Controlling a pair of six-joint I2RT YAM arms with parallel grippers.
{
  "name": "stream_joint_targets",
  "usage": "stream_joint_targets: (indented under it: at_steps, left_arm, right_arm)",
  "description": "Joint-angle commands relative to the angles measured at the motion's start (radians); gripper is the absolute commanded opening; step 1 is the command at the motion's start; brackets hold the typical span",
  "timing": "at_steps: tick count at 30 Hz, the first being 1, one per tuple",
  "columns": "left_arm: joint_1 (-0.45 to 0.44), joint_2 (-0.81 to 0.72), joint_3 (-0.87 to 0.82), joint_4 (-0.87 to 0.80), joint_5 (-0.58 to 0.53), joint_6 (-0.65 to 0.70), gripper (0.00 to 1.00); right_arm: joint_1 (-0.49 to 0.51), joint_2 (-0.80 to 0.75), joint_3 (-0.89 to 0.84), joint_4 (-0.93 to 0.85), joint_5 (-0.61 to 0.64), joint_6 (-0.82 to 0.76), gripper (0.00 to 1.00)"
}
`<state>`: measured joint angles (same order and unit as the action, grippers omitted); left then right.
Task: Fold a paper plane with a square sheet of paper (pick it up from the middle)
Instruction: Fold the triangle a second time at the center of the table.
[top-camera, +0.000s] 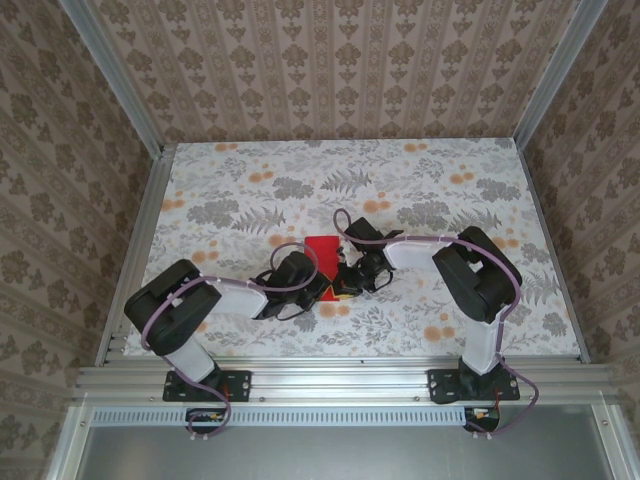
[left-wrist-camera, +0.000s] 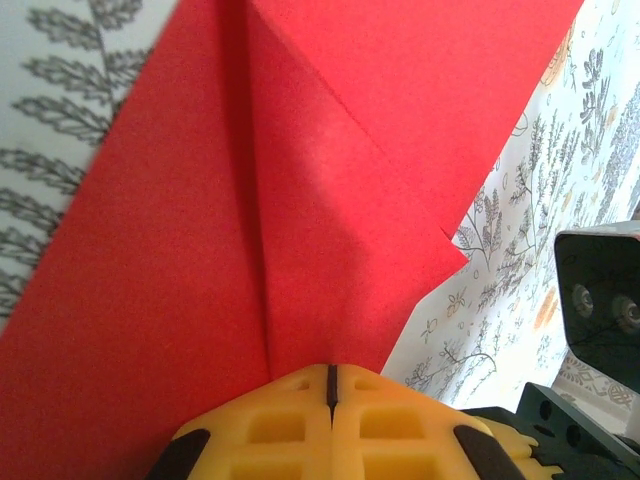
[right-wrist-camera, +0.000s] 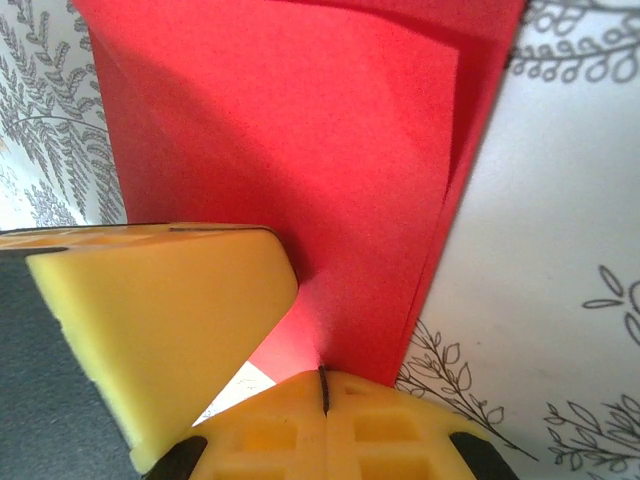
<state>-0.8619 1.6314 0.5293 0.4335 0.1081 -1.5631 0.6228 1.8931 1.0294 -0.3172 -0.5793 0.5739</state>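
Note:
The square sheet of paper (top-camera: 322, 248) is bright red and lies folded in layers on the floral table, with a long centre crease (left-wrist-camera: 255, 200) and a diagonal flap edge (left-wrist-camera: 380, 160). My left gripper (top-camera: 326, 288) is shut, its yellow fingertips (left-wrist-camera: 330, 385) set against the sheet's near end beside the crease. My right gripper (top-camera: 348, 287) is shut too, its tips (right-wrist-camera: 322, 385) over the sheet's near corner, with the left gripper's finger (right-wrist-camera: 160, 320) right beside them on the paper. The right gripper's tips pinch the paper, but the left gripper's tips hide the edge, so I cannot tell whether any paper is pinched between them.
The floral tabletop (top-camera: 430, 190) spreads around the paper inside an aluminium frame with wallpapered walls. Both arms bend inward and meet at the table's middle front. The right arm's black wrist (left-wrist-camera: 600, 300) sits close to the left gripper's right side.

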Motion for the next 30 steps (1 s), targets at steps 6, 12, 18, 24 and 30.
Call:
stream_joint_targets:
  at_steps: [6,12,18,24,30]
  left_arm:
    - [0.093,-0.022,0.0,-0.28,0.05,0.166,0.0]
    - [0.173,-0.025,0.011,-0.319,0.054,0.233,0.0]
    - [0.243,-0.01,0.042,-0.38,0.058,0.301,0.0]
    - [0.287,0.004,0.083,-0.447,0.042,0.361,0.0]
    - [0.325,0.031,0.116,-0.465,0.05,0.398,0.0]
  right_arm:
    - [0.029,0.063,-0.075,-0.127,0.206,-0.09,0.0]
    - [0.029,0.067,-0.086,-0.155,0.232,-0.106,0.0]
    - [0.029,0.056,-0.091,-0.167,0.239,-0.112,0.0]
    - [0.031,0.053,-0.094,-0.175,0.248,-0.115,0.0]
    - [0.034,0.051,-0.096,-0.18,0.257,-0.115,0.0]
